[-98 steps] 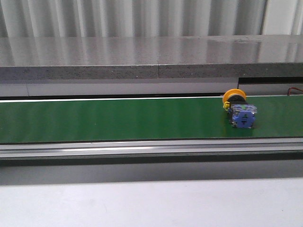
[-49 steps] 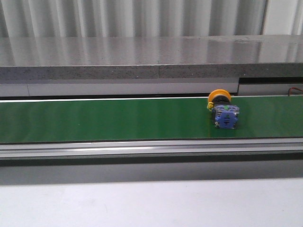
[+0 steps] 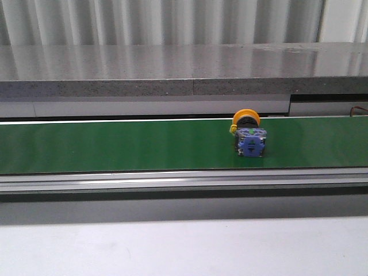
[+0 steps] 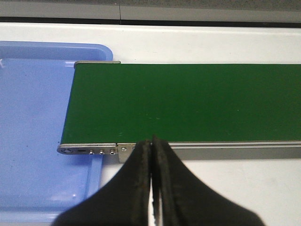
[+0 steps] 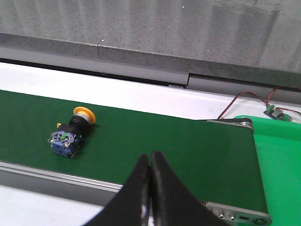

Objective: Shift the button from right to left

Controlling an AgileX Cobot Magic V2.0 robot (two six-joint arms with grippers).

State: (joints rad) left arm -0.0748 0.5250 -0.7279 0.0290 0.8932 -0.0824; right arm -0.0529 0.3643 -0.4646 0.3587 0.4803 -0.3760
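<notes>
The button (image 3: pixel 248 135), with an orange cap and a blue blocky body, lies on its side on the green conveyor belt (image 3: pixel 115 144), right of the middle. It also shows in the right wrist view (image 5: pixel 70 133). My right gripper (image 5: pixel 151 155) is shut and empty, over the belt's near edge, apart from the button. My left gripper (image 4: pixel 152 140) is shut and empty, at the near edge of the belt's left end (image 4: pixel 188 101). The button is out of the left wrist view. Neither gripper shows in the front view.
A blue tray (image 4: pixel 33 136) lies beside and under the belt's left end. A grey stone ledge (image 3: pixel 172 69) runs behind the belt. A second green surface (image 5: pixel 280 160) and a small wired circuit board (image 5: pixel 275 112) sit beyond the belt's right end.
The button has travelled leftward along the belt, from near the right edge of the front view to right of the middle. No gripper touched it.
</notes>
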